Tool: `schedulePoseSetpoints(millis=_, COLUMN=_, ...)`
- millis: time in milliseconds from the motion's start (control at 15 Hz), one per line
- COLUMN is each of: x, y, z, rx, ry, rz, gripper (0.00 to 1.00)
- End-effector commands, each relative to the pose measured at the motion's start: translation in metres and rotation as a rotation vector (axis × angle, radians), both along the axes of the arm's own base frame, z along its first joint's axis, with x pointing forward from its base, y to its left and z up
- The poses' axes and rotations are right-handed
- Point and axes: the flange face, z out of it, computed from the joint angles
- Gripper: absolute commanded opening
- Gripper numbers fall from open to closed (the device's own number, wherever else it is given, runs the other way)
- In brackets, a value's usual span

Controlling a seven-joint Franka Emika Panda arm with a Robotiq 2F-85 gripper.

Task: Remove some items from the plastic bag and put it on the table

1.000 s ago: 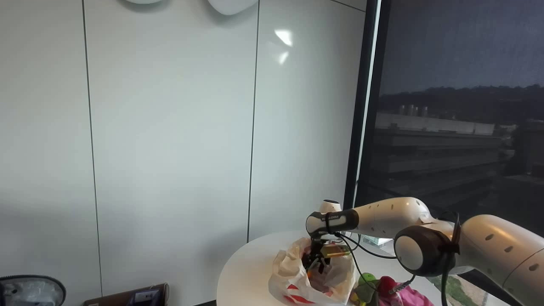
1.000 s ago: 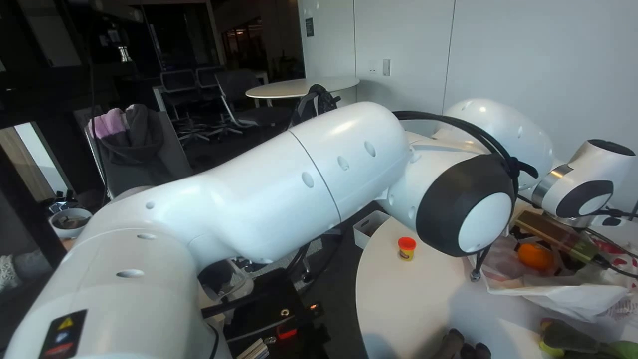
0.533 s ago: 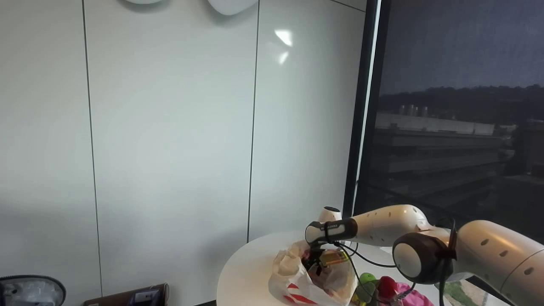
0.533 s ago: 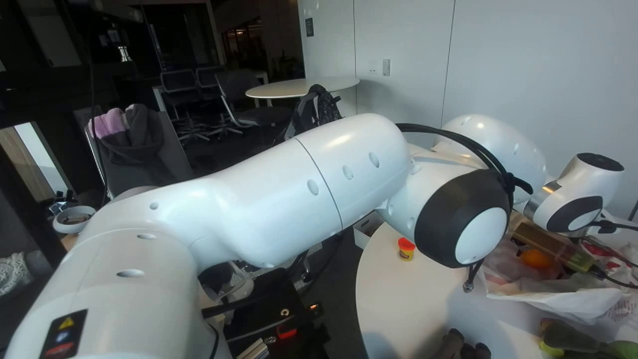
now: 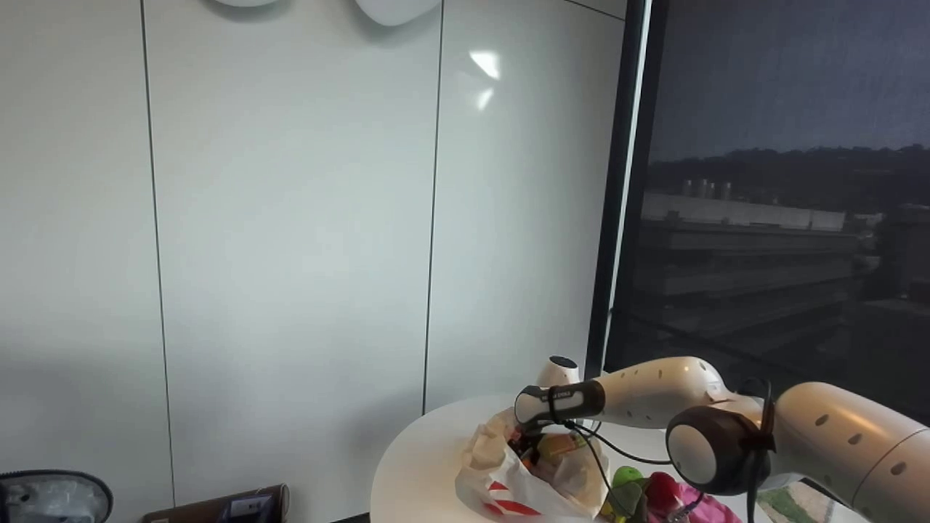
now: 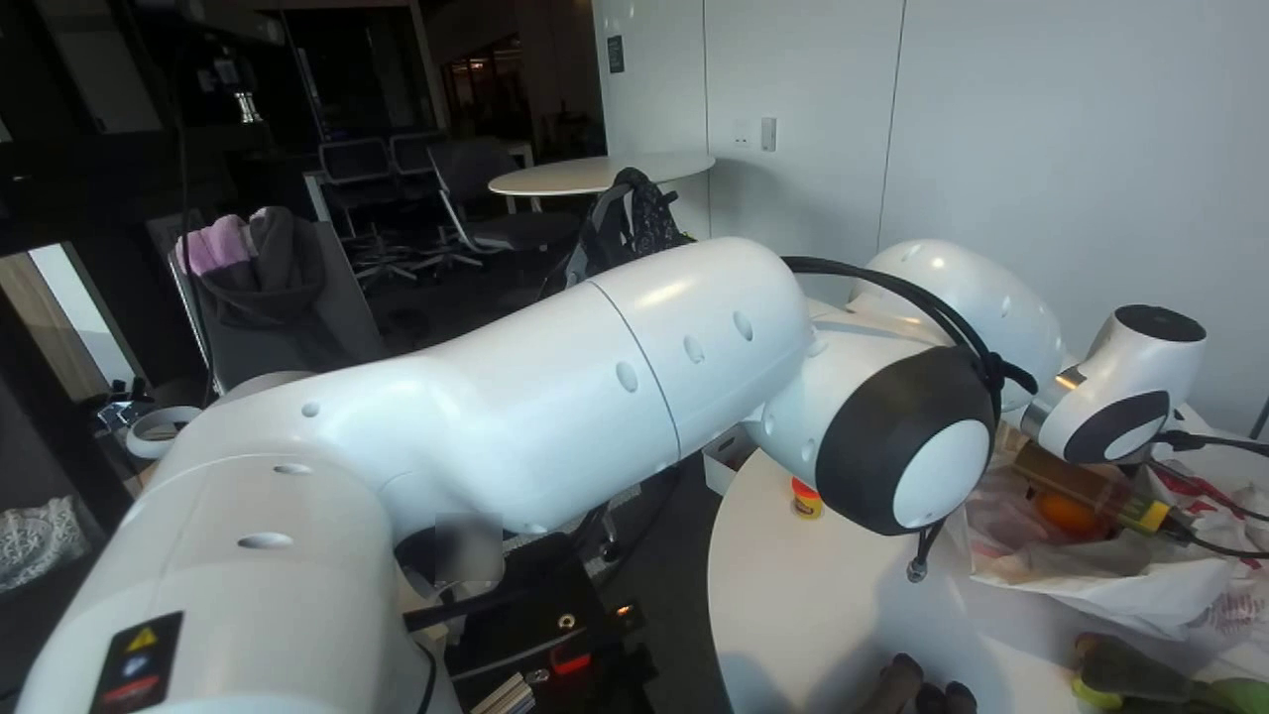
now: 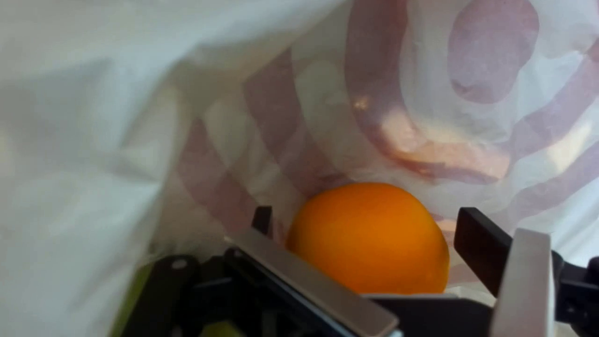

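Carrying the plastic bag (image 5: 527, 489): round white tabletop (image 5: 414, 465).
Plastic bag: open-mouthed, left of the pink lump (image 5: 710, 508) in an exterior view.
Gripper (image 7: 365, 222): inside the plastic bag, spread wide — gripping nothing.
Orange (image 7: 369, 243): inside too — between the jaws.

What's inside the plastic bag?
In the wrist view, a round orange item lies in the plastic bag, framed by the open gripper. Something green shows at lower left, partly covered by the gripper; I can't identify it. What's beneath the orange item is hidden.
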Motion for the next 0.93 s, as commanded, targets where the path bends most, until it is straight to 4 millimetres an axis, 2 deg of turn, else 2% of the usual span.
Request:
schedulePoseSetpoints(millis=0, x=0.007, y=0.006, z=0.000, rx=-0.021, ry=-0.057, rz=0.028, gripper=1.00)
schedulePoseSetpoints(millis=67, x=0.007, y=0.007, z=0.000, rx=-0.024, ry=-0.065, rz=0.033, gripper=0.75)
schedulePoseSetpoints(millis=133, x=0.008, y=0.008, z=0.001, rx=-0.026, ry=-0.072, rz=0.037, gripper=0.74)
schedulePoseSetpoints(millis=267, x=0.009, y=0.008, z=0.004, rx=-0.027, ry=-0.085, rz=0.048, gripper=0.58)
schedulePoseSetpoints(millis=333, x=0.010, y=0.007, z=0.007, rx=-0.031, ry=-0.092, rz=0.050, gripper=0.54)
schedulePoseSetpoints(millis=533, x=0.009, y=0.005, z=0.019, rx=-0.040, ry=-0.041, rz=0.055, gripper=0.54)
schedulePoseSetpoints(millis=667, x=0.004, y=0.005, z=0.035, rx=-0.051, ry=0.049, rz=0.058, gripper=0.54)
schedulePoseSetpoints(millis=867, x=-0.007, y=0.007, z=0.070, rx=-0.057, ry=0.225, rz=0.080, gripper=0.54)
